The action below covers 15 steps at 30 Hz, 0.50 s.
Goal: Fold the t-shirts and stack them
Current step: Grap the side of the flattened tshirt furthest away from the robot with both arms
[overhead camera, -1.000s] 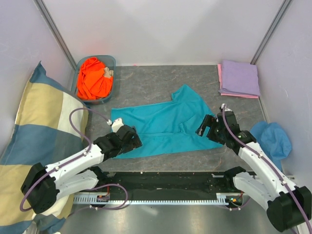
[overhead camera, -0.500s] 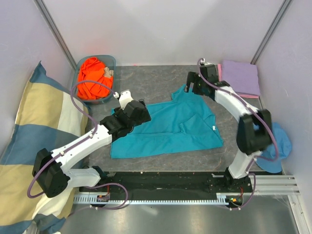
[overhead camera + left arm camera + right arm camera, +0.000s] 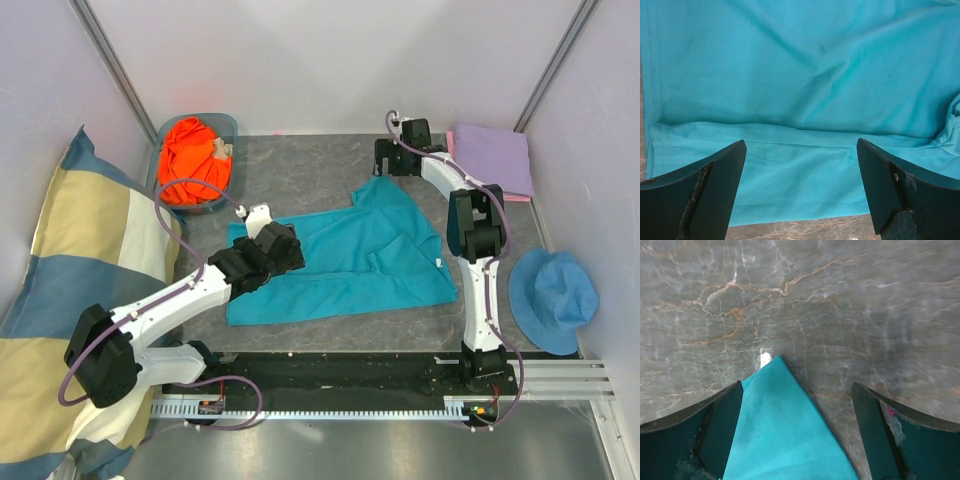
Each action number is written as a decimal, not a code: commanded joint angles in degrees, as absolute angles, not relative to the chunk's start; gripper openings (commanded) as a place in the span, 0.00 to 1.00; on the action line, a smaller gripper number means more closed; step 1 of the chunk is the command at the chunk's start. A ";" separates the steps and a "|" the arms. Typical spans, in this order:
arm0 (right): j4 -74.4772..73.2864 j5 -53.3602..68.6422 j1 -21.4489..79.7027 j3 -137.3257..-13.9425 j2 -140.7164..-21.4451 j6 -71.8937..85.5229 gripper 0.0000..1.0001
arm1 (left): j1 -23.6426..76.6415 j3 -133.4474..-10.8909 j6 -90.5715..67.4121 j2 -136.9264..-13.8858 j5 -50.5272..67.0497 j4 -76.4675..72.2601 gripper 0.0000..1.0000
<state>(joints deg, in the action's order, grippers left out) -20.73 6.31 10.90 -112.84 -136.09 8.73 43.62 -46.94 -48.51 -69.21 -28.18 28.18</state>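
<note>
Top external view: lavender shirt (image 3: pixel 490 158) is lying folded, teal shirt (image 3: pixel 345 262) is lying part-folded, orange shirt (image 3: pixel 192 160) is waiting crumpled; left gripper (image 3: pixel 801 145) and right gripper (image 3: pixel 797 385) are gaping, empty.

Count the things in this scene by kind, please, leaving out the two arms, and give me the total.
T-shirts: 4 (teal t-shirt, orange t-shirt, lavender t-shirt, pink t-shirt with only its edge showing under the lavender one)
Bucket hat: 1
Checked pillow: 1
Basket: 1
Total: 7
</note>
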 commanded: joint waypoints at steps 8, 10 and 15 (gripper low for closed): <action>-21.88 15.38 11.16 -116.19 -140.63 5.45 0.97 | 43.50 -44.65 -48.78 -68.82 -26.89 26.72 1.00; -21.97 15.82 11.16 -114.88 -139.84 5.10 0.93 | 43.42 -44.65 -48.78 -69.08 -26.89 26.63 1.00; -22.32 15.38 11.16 -112.33 -138.52 4.40 0.81 | 43.42 -44.83 -48.60 -68.73 -27.16 26.63 1.00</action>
<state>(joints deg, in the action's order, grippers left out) -20.62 12.80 10.83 -114.69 -139.39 5.13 43.57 -44.66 -48.53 -69.23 -26.59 28.14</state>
